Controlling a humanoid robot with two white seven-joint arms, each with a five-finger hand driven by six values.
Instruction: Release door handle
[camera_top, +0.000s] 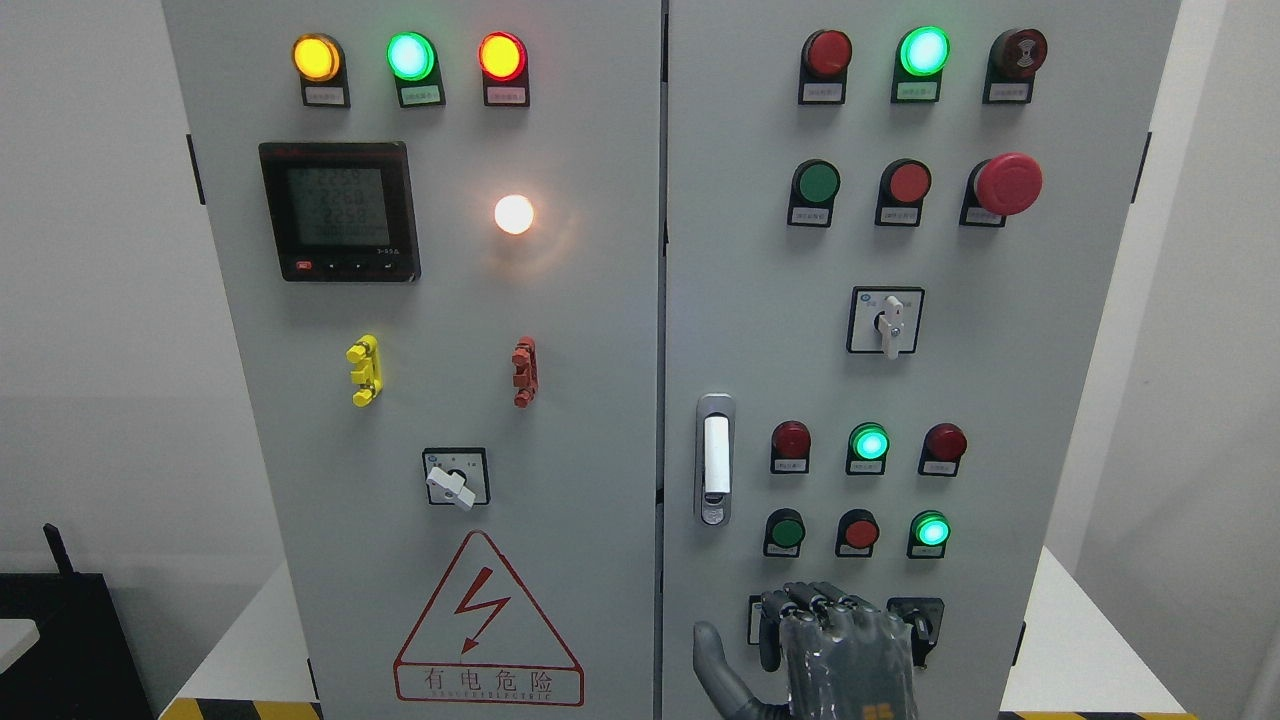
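Observation:
The door handle (714, 460) is a white lever in a silver vertical housing on the left edge of the right cabinet door (1000, 380). It lies flush and upright. My right hand (800, 650) comes up from the bottom edge, right of the middle, back toward the camera. It is well below the handle and apart from it. Its thumb (712, 660) sticks out to the left, and the fingers (815, 605) are loosely bent and hold nothing. The left arm is out of view.
The right door carries several indicator lamps and push buttons, a red emergency stop (1008, 184) and a rotary switch (887, 322). The left door (450, 400) has a meter (338, 210), lamps, a rotary switch (455, 478) and a high-voltage warning triangle (488, 625). The cabinet stands on a white floor (1090, 650).

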